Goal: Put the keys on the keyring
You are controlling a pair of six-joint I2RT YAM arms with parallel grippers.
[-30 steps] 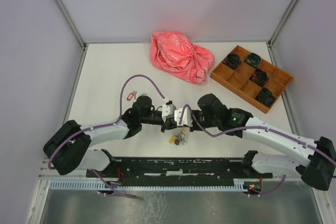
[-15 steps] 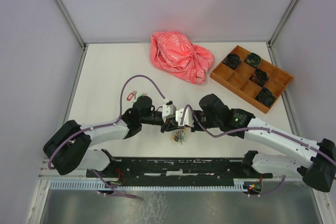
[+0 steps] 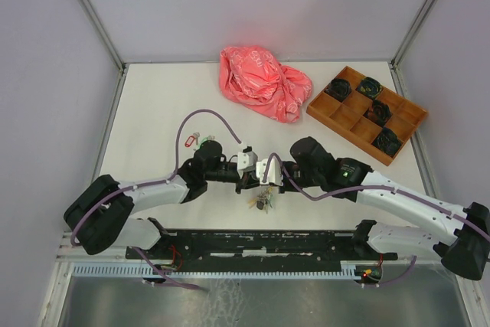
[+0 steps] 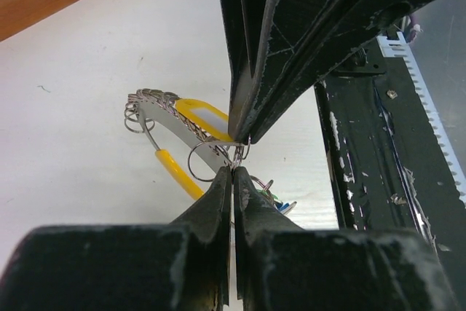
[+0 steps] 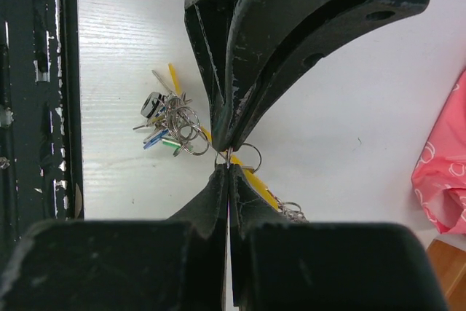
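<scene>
Fingertips meet nose to nose above the table (image 3: 153, 112): my left gripper (image 4: 232, 176) is pressed fully shut, and so is my right gripper (image 5: 228, 172). The keyring (image 4: 177, 172) runs up to that meeting point, a yellow tag (image 4: 202, 113) beside it; whether either jaw pinches the wire I cannot tell. From overhead, the keys (image 5: 169, 123) lie bunched at six o'clock from the tips. Farther off are a pink plastic bag (image 3: 262, 82) at twelve and a wooden compartment tray (image 3: 351, 136) at two.
</scene>
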